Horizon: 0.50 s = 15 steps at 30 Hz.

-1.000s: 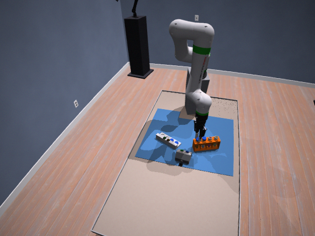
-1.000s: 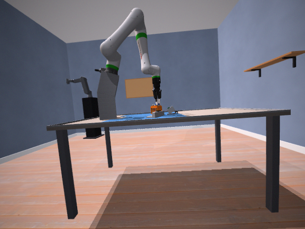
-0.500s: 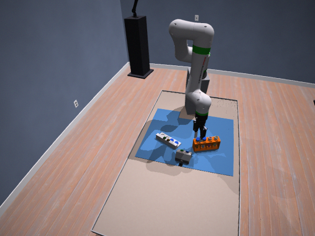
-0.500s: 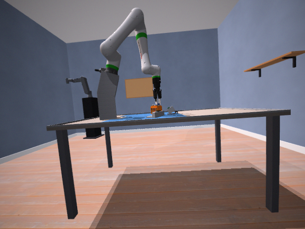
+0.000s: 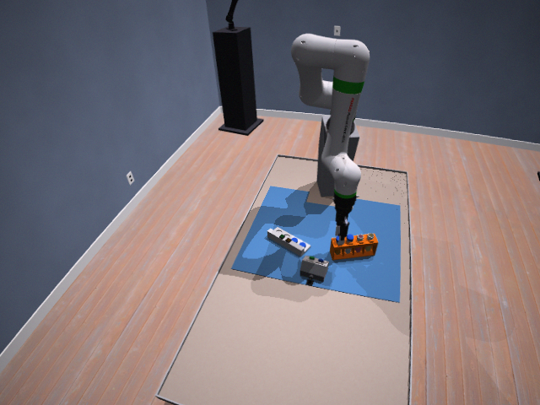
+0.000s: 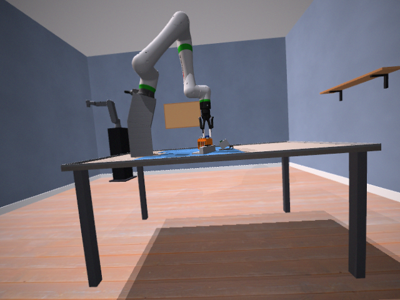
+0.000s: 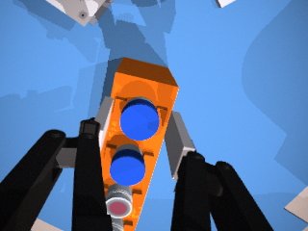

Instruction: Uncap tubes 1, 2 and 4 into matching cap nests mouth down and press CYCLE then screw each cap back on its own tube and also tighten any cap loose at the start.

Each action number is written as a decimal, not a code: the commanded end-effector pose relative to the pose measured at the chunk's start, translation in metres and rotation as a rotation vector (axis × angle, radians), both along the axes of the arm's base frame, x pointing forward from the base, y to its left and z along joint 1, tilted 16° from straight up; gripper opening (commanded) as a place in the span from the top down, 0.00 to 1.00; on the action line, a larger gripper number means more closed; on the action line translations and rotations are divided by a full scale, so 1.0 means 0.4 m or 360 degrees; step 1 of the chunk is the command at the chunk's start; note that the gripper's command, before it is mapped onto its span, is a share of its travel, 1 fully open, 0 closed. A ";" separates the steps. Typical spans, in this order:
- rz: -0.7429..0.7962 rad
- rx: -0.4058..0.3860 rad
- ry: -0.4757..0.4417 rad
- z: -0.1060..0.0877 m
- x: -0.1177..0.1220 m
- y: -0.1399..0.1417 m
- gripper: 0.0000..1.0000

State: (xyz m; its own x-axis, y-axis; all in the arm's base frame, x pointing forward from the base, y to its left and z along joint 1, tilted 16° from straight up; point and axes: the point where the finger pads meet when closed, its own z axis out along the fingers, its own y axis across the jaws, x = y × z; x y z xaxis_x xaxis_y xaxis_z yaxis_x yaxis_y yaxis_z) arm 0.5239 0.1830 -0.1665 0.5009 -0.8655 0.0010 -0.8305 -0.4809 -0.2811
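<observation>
Blue matting on the surface (image 5: 375,278) carries the orange four-tube station (image 7: 159,89); empty, part-open fingers straddle its end blue round cap (image 7: 140,120): centre, descend squarely, then close.

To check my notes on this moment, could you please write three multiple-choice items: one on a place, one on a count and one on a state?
1. The gripper hangs over:
A the orange rack
B the white tray
C the key desk

2. Blue caps on tubes in the rack:
A one
B two
C four

3. The gripper is:
A shut on a cap
B shut on a tube
C open, holding nothing

Answers:
1. A: its fingers straddle the rack.
2. B: the wrist view shows two blue caps, and the next tube is uncapped.
3. C: gaps show between the fingers and the cap.
</observation>
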 end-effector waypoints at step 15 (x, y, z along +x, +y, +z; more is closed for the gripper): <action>-0.0814 0.0189 0.0109 0.001 0.001 0.002 1.00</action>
State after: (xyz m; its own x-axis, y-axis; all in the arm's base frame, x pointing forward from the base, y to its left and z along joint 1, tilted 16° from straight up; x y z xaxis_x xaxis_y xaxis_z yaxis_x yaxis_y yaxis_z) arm 0.5241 0.1835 -0.1664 0.0148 -0.9909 -0.1337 -0.9672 0.0197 -0.2532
